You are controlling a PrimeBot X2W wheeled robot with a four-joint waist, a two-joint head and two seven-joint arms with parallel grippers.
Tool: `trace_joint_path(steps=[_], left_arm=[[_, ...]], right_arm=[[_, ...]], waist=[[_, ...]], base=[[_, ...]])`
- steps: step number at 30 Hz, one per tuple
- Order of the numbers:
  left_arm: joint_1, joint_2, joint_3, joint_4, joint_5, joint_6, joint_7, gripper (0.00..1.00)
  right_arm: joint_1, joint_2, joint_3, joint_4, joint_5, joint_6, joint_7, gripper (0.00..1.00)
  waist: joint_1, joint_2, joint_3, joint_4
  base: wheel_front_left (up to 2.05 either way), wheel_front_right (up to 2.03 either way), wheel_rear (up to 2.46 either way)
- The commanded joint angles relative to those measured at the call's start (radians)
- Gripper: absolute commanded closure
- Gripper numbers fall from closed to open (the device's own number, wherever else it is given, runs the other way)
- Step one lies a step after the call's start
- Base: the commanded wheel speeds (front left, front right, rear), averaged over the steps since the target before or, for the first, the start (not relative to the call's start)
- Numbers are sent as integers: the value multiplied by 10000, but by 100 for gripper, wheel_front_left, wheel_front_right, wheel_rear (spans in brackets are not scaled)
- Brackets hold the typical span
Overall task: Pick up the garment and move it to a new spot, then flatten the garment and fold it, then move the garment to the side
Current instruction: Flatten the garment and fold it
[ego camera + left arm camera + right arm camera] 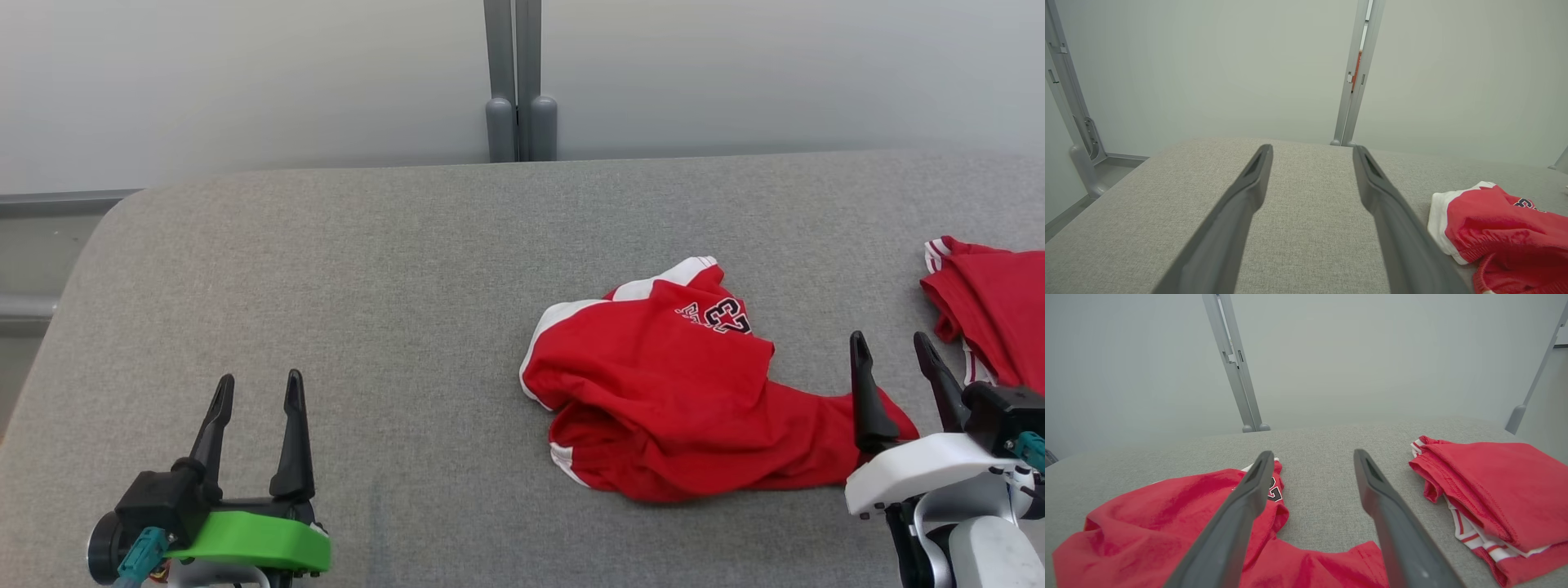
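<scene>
Both end effectors stand open and hold nothing: the left end effector (260, 377) sits at the near left over bare fabric, its two dark fingers spread and pointing away from the robot, and the right end effector (888, 339) sits at the near right with its fingers parted in the same way. Just beside the right one, the garment (661, 392) lies crumpled on the grey bench (367, 269), right of centre. It is bright red with white trim along its edges and a dark printed number outlined in white near its far side. It is bunched into soft folds, and one tail trails to the inner finger of the right end effector; whether they touch cannot be told. Farther right, apart from it, rests a folded red garment (1000, 310) with red-and-white striped edging.
</scene>
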State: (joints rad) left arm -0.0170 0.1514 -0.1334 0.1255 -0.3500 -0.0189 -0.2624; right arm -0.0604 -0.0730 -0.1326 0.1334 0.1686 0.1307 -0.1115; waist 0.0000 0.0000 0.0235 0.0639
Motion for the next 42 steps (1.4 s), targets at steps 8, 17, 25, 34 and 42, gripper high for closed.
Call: trace_joint_path(steps=[8,17,25,34,42], left_arm=[[-47,-109,-220,-235,-383,-239,331,0],[-671,-326,-2514,-464,-1887,-1058,3430,0],[-1625,-477,-4232,253,-3739,-1123,4980,0],[-2573,-483,-4375,1382,-5129,-1128,5127,0],[-3122,-356,-4173,1579,-5805,-1128,4771,100]], right_arm=[[-158,-133,171,358,196,1,-451,0],[-403,-270,94,260,261,1,-446,0],[-722,-262,30,120,196,1,-417,0],[-938,-119,170,423,340,1,-619,0],[-1130,-65,181,770,421,1,-894,0]], waist=[[0,0,66,-60],[0,0,355,-390],[0,0,857,-1222],[0,0,1356,-2118],[0,0,1619,-2353]], base=[[0,0,0],[0,0,0],[0,0,0],[0,0,0],[0,0,0]])
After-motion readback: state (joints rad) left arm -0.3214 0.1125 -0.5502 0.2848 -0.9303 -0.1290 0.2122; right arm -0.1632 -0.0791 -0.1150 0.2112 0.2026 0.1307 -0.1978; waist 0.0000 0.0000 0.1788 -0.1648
